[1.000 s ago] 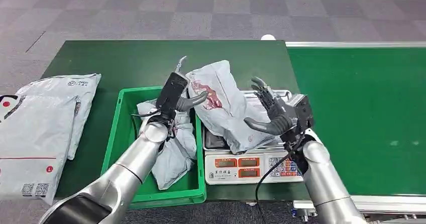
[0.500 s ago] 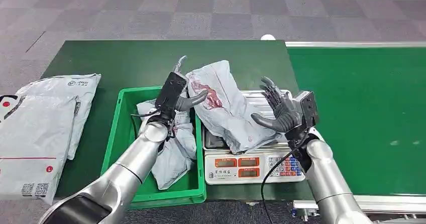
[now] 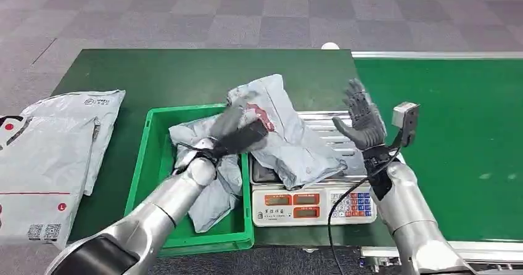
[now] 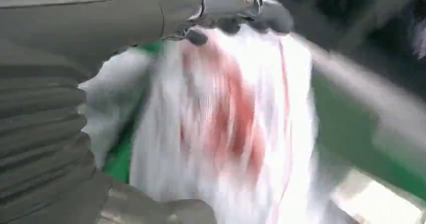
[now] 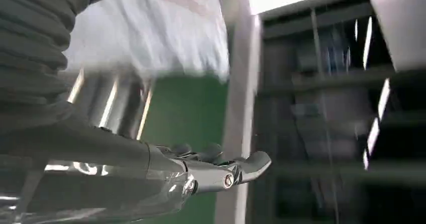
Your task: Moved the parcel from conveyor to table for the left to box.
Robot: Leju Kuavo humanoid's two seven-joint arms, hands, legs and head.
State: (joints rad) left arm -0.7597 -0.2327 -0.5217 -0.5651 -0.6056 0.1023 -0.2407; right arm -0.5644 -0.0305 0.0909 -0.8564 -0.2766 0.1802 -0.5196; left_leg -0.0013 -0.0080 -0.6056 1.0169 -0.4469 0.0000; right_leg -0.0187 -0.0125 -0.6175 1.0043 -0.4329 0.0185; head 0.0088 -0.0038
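parcel: grey mailer point(image 3: 280, 136) on the scale point(image 3: 321, 195), long axis far-left to near-right
left robot hand point(image 3: 237, 136): nearer, at its left end; grasp unclear, blurred
right robot hand point(image 3: 364, 121): released, fingers spread, right of it

Crumpled grey parcel point(image 3: 280, 133) with red print, slumped across the scale's tray point(image 3: 333, 130), overhanging the green box point(image 3: 145, 164).

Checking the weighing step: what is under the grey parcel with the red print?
The parcel lies on the scale, one end overhanging the green bin. The platform beneath it is mostly covered.
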